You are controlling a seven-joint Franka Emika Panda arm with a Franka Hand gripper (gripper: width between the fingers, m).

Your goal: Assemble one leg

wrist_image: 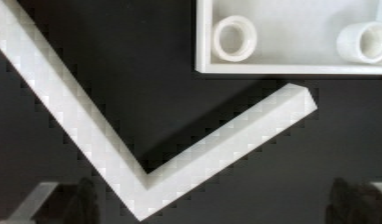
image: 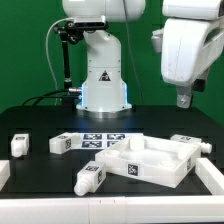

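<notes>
Several small white legs with tag marks lie on the black table in the exterior view: one (image: pixel 19 145) at the left, one (image: pixel 65 142) beside it, one (image: pixel 90 180) near the front. The large white tray-like panel (image: pixel 150 162) lies right of the middle. My gripper (image: pixel 183 99) hangs high above the table on the exterior view's right, away from every leg. In the wrist view my gripper (wrist_image: pixel 197 205) is open and empty, with dark blurred fingers (wrist_image: pixel 37 203) at the picture's corners. A corner of the panel (wrist_image: pixel 294 62) with round sockets shows there. No leg shows in the wrist view.
The marker board (image: pixel 105 136) lies flat in front of the robot base (image: pixel 103 85). A white angled bar (wrist_image: pixel 99 120) forms a V on the table under my gripper. White bars (image: pixel 210 180) also run along the table's right and left edges.
</notes>
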